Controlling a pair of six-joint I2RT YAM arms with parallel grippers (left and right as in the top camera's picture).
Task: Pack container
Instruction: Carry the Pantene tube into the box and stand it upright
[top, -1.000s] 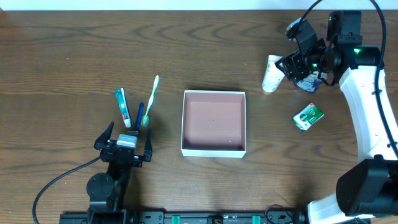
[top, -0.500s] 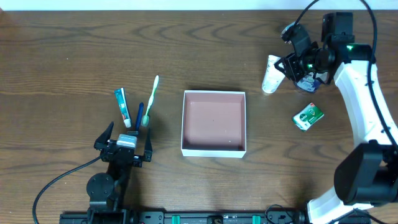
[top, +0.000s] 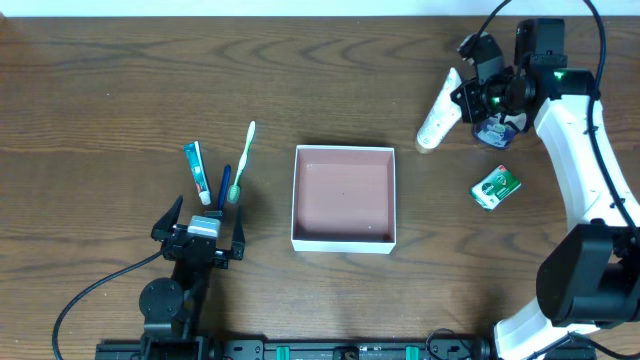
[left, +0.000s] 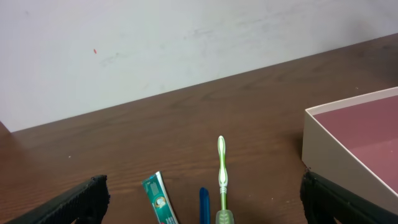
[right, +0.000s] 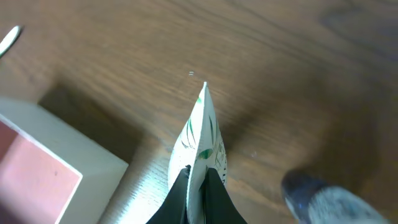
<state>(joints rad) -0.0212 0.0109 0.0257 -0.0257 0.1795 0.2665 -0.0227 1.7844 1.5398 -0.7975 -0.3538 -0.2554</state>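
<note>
The container (top: 343, 243), a shallow white-walled box with a pink floor, sits mid-table and holds nothing; its corner shows in the wrist views (left: 336, 149) (right: 56, 149). At the far right my right gripper (top: 462, 95) (right: 196, 177) is shut on the flat end of a white tube (top: 438, 110) (right: 202, 134), which slants down to the table right of the container. My left gripper (top: 203, 222) (left: 202, 199) stands wide open near the front left. Just beyond it lie a green toothpaste tube (top: 197, 171) (left: 158, 200), a blue stick (top: 224, 185) (left: 204, 204) and a green toothbrush (top: 241, 160) (left: 221, 165).
A green packet (top: 496, 187) lies right of the container. A round blue-and-white object (top: 497, 130) (right: 329, 199) sits under the right arm, close beside the held tube. A pale wall runs behind the table's far edge.
My right gripper closed on the white tube's end, and the tube has tipped a little, still slanting up toward the gripper. The left arm has not moved.
</note>
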